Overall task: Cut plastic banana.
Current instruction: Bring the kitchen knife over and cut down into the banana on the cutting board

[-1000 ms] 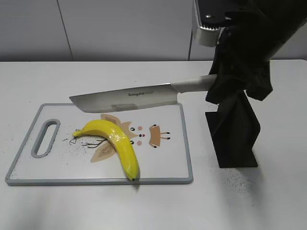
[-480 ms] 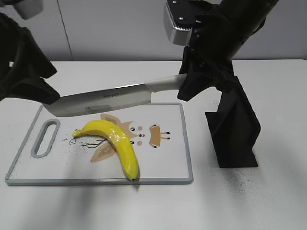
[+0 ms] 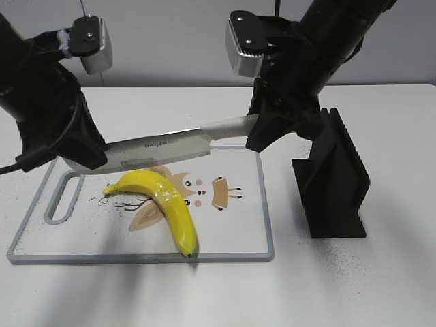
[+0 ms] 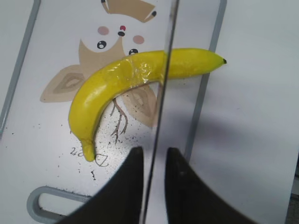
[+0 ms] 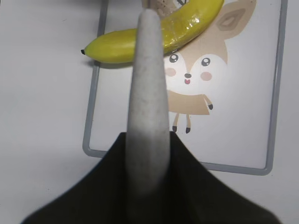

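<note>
1. The curved, glossy yellow plastic banana [image 3: 160,204] lies flat on the white, grey-rimmed cutting board [image 3: 235,231], its dark tip at the near edge and its stem toward the handle slot, apparently so a blade can come down across it.
2. Above it hangs the broad steel knife [image 3: 160,146]. The right gripper [image 5: 148,154] is clamped on its pale handle.
3. The left gripper [image 4: 153,161] straddles the blade near its tip; its fingers stand either side with slim gaps, likely steadying. Whether they touch is unclear.
4. The banana sits below and ahead of both grippers, untouched.
</note>
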Robot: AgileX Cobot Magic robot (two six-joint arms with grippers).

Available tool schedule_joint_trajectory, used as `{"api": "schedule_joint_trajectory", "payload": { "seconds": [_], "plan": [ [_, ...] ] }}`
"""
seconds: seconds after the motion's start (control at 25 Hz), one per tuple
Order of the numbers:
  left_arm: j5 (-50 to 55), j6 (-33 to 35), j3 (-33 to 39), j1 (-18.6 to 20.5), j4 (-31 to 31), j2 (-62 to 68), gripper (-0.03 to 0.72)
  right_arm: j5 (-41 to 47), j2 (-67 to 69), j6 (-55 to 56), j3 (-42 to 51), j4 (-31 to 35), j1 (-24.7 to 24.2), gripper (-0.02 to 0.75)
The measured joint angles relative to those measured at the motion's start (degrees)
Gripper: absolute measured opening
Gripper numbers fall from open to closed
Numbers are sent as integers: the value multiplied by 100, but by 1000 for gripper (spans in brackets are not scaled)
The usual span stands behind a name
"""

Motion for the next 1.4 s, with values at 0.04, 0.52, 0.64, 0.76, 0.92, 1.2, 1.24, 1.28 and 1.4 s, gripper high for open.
{"api": "schedule_joint_trajectory", "payload": {
  "seconds": [0.04, 0.52, 0.64, 0.76, 0.92, 1.2, 1.24, 1.28, 1.4],
  "plan": [
    [-13, 2, 0, 0, 20, 0, 106, -56, 12, 0, 0, 5, 0, 162],
    [-526, 15, 58, 0, 148, 280, -1, -437, 197, -74, 0, 8, 0, 162],
    [-967, -20, 332, 0, 90, 590, -1, -515, 615, -81, 0, 2, 0, 162],
    [-1773, -20, 767, -6, -63, 1074, 3, -871, 1256, -150, 0, -59, 0, 162],
    [-1968, 3, 769, -11, -223, 1556, 8, -983, 1737, -224, -76, -277, -14, 167],
    [-1769, -2, 592, -11, -207, 1512, 8, -996, 1668, -208, -78, -363, -2, 166],
    [-1769, -2, 585, -11, -191, 1471, 8, -1029, 1613, -198, -56, -386, 2, 165],
    [-1750, -6, 544, -11, -160, 1431, 8, -1066, 1555, -169, -44, -407, 2, 164],
    [-1578, -14, 399, -11, -65, 1146, 8, -1087, 1176, -155, -32, -442, 11, 164]
  ]
}}
